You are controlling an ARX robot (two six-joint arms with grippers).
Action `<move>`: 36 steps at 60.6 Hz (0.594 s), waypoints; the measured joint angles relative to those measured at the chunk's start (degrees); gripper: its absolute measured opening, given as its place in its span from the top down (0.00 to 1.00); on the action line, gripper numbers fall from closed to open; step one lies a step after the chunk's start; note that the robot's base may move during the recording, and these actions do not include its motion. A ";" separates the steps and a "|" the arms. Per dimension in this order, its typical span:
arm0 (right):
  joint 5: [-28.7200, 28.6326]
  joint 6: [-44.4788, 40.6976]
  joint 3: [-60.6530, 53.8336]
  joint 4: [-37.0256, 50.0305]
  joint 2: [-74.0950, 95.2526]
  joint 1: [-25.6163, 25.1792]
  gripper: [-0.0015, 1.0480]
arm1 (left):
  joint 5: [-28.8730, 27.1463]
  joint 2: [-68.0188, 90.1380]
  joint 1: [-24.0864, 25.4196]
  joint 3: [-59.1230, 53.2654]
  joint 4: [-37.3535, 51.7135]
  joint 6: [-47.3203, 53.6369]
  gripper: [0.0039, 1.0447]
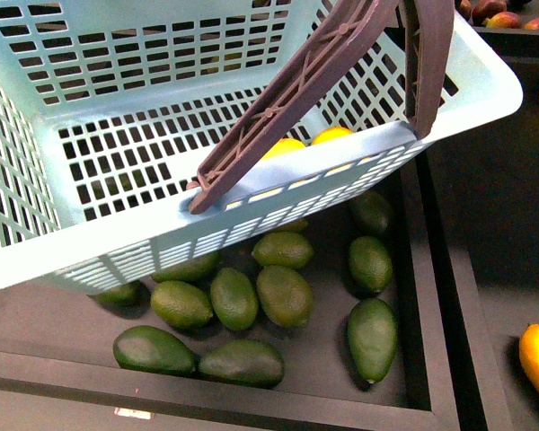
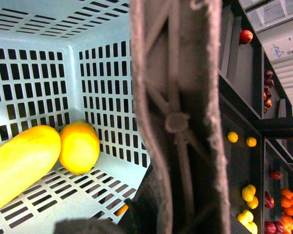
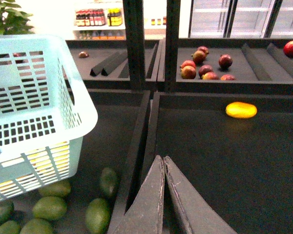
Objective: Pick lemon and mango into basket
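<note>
The turquoise basket [image 1: 117,108] hangs tilted above a tray of green fruits, filling most of the front view. My left gripper [image 2: 173,207] is shut on its maroon handle [image 2: 178,112], which blocks much of the left wrist view. On the slotted floor inside, the long orange-yellow mango [image 2: 19,165] lies touching the rounder lemon [image 2: 79,146]. In the front view both show only as yellow patches [image 1: 283,146] behind the near wall. My right gripper [image 3: 163,158] is shut and holds nothing, over a dark shelf to the right of the basket [image 3: 34,122].
Several dark green oval fruits [image 1: 283,294] lie in the black tray [image 1: 431,359] under the basket. Another long orange-yellow fruit [image 3: 241,109] rests on the right-hand shelf, with red fruits [image 3: 205,68] on the shelf behind. Upright dark posts [image 3: 136,44] divide the shelves.
</note>
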 joint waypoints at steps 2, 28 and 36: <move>-0.02 0.00 0.00 -0.39 -1.25 0.00 0.98 | -0.04 0.00 0.00 0.00 0.00 -0.02 0.96; -0.02 -0.02 0.00 -0.81 -2.10 0.00 0.63 | -0.07 0.00 0.00 0.00 0.00 -0.02 0.96; -0.02 -0.02 0.00 -0.83 -2.10 0.00 0.42 | -0.04 0.00 0.00 0.00 0.00 -0.02 0.96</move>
